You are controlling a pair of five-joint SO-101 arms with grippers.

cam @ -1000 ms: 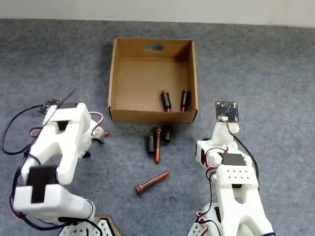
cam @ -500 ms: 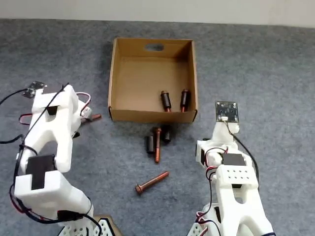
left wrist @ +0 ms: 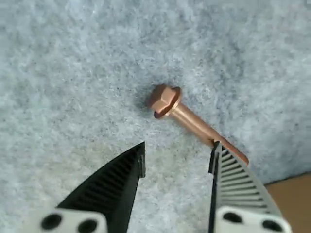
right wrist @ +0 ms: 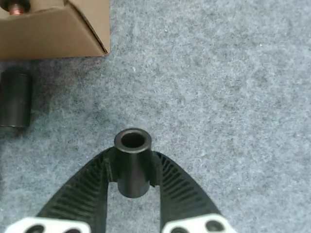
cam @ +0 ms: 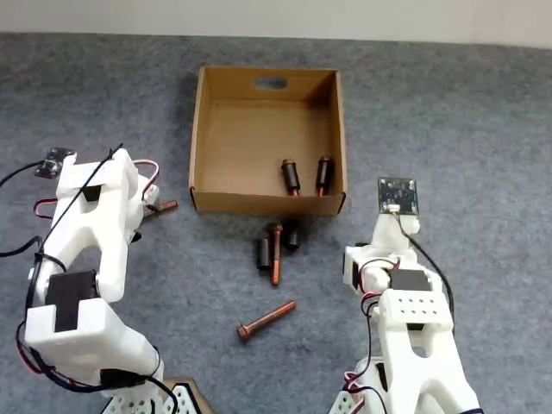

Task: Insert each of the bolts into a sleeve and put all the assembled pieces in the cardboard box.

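Resting in the cardboard box [cam: 200, 138] are two assembled pieces [cam: 291, 176]; three bolts [cam: 266, 318] lie loose on the carpet [cam: 483, 129], unpaired. The right gripper [right wrist: 132, 167] clamps a black sleeve [right wrist: 132, 143]; the left gripper [left wrist: 177, 148] hangs open over one bolt [left wrist: 187, 119] beside the box.

My arms [cam: 90, 250] are blocky white shells with black servo blocks [cam: 72, 302], trailing red and black cables [cam: 369, 302]. My fingers [left wrist: 116, 182] are black, ribbed, white-based.
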